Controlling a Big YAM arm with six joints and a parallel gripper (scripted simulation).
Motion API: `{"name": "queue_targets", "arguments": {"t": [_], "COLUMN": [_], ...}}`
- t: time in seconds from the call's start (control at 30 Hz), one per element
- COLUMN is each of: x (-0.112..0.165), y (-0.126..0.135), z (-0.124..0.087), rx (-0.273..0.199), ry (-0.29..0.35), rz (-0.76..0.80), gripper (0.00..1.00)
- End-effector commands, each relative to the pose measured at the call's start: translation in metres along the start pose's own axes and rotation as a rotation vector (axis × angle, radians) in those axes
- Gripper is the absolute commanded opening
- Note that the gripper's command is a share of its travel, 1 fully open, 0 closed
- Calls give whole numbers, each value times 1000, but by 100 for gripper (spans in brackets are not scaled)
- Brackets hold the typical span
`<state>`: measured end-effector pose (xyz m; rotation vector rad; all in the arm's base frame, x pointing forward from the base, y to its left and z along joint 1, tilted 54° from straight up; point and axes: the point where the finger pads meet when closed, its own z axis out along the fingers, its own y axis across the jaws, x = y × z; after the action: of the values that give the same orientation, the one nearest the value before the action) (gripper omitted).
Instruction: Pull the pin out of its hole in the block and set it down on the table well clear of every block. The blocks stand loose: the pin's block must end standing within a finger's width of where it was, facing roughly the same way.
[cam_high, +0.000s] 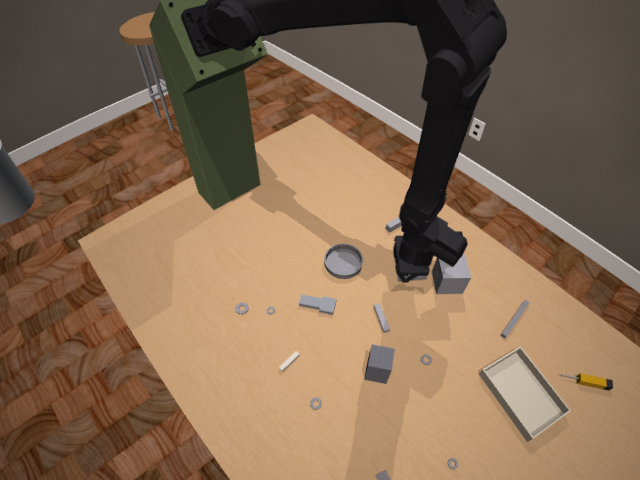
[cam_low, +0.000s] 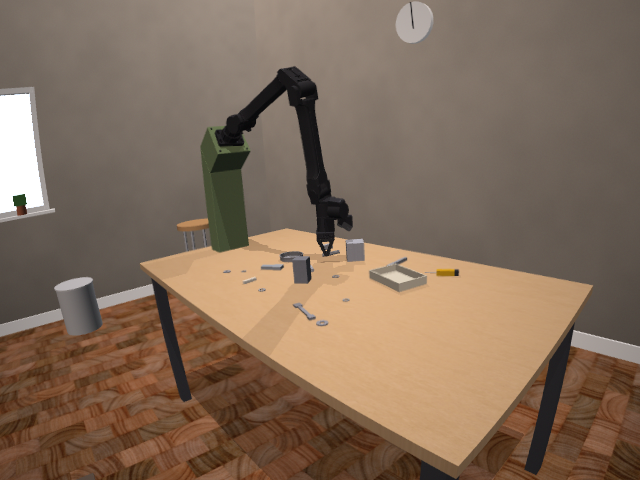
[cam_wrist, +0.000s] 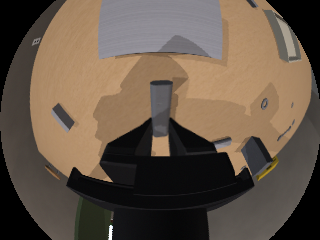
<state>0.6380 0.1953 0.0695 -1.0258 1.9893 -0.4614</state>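
My gripper (cam_high: 412, 275) is low over the table, just left of a light grey block (cam_high: 451, 276), and is shut on a short grey pin (cam_wrist: 160, 108). In the wrist view the pin sticks out ahead of the fingers and points at the light grey block (cam_wrist: 160, 16); a small gap of table shows between the pin's tip and the block's face. In the exterior view the pin (cam_low: 333, 252) lies level, just above the table, between the fingertips (cam_low: 326, 253) and the block (cam_low: 355, 250). A darker grey block (cam_high: 379, 363) stands nearer the front.
A round dish (cam_high: 343, 260) lies left of the gripper. A flat bar (cam_high: 381, 317) and a stepped plate (cam_high: 317, 303) lie in front. A shallow tray (cam_high: 523, 392), a long bar (cam_high: 514, 318) and a yellow screwdriver (cam_high: 594, 381) are at the right. Several washers are scattered about. The green pedestal (cam_high: 211, 103) stands at the back.
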Motion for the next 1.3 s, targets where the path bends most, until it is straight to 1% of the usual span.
{"name": "queue_targets", "arguments": {"t": [0.0, 1.27], "x": [-6, 1], "y": [2, -1], "z": [-8, -8], "rx": [1, 6], "ry": [-18, -21], "rz": [-13, -11], "gripper": [0, 0]}}
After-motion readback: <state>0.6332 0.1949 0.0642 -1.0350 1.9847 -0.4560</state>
